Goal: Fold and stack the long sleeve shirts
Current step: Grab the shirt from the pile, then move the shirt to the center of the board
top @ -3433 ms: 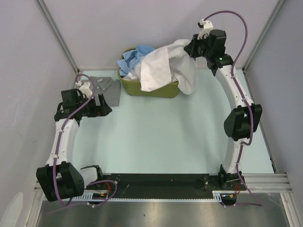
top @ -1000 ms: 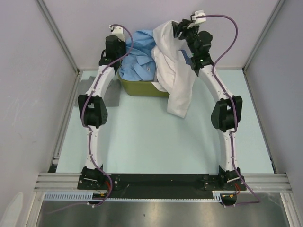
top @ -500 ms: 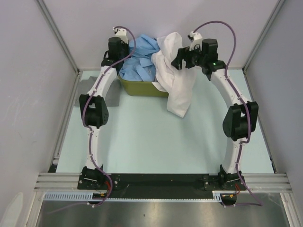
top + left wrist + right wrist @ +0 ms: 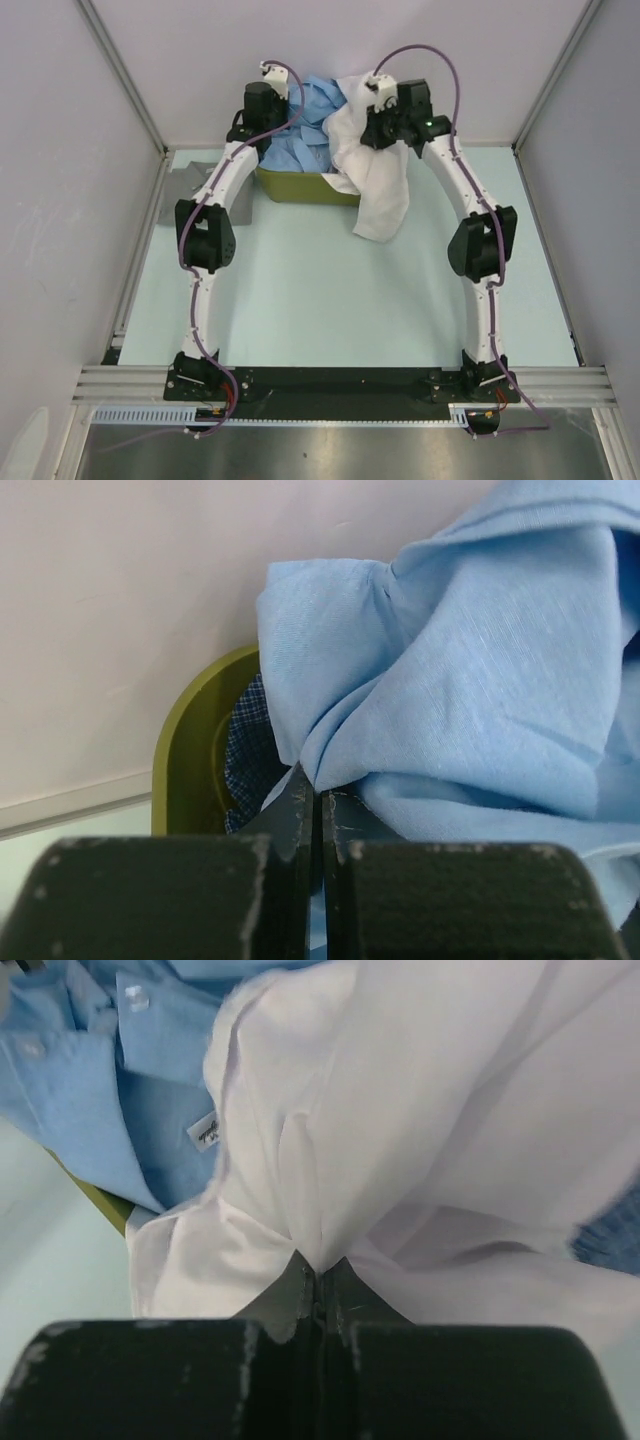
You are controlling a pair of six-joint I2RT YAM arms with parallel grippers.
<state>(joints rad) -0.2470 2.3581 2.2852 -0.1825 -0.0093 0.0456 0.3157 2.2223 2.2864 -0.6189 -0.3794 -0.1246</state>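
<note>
The white long sleeve shirt (image 4: 382, 190) hangs out of the olive-green tub (image 4: 300, 188) and drapes onto the table. My right gripper (image 4: 378, 128) is shut on a bunched fold of this white shirt (image 4: 420, 1110), pinched at the tips (image 4: 320, 1268). Light blue shirts (image 4: 308, 125) fill the tub. My left gripper (image 4: 270, 125) is over the tub's left end, shut on a fold of light blue shirt (image 4: 470, 680) at its tips (image 4: 320, 792). A dark checked cloth (image 4: 250, 750) lies lower inside the tub.
A grey shirt (image 4: 185, 185) lies flat at the table's back left. The tub stands against the back wall, its rim (image 4: 190, 750) just left of my left fingers. Side walls close the table in on both sides.
The right gripper has moved left along the white shirt and closed on it again. The left gripper has moved to the tub and closed on blue cloth.
</note>
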